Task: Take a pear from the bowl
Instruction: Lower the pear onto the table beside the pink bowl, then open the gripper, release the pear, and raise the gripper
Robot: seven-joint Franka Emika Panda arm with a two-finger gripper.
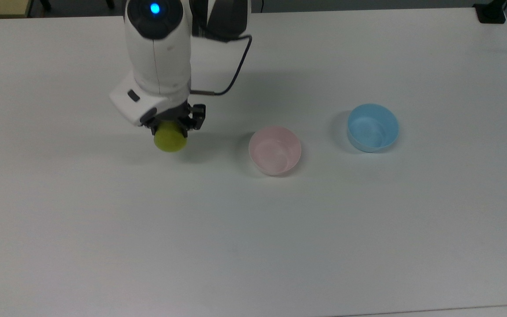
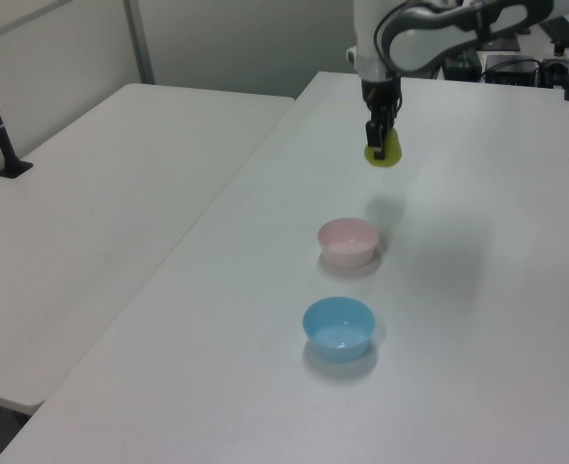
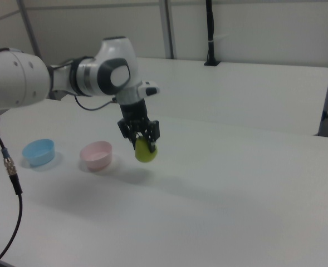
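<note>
- A wide white counter (image 1: pixel 104 229) carries the scene; in the left view a second white table (image 2: pixel 100 232) stands beside it across a narrow gap.
- Broad bare surface lies all round the things, most of it toward the top view's bottom and left, and every counter edge is well apart from them.
- The pink bowl (image 1: pixel 275 150) sits near the middle with nothing in it; the light blue bowl (image 1: pixel 372 127) stands near it on the top view's right.
- The white arm (image 1: pixel 159 48) reaches down from the top view's far edge, its wrist pointing straight down.
- The hand (image 1: pixel 172 127) is clenched on the pear (image 1: pixel 170 138), which hangs above the counter, well apart from the pink bowl on the top view's left.
</note>
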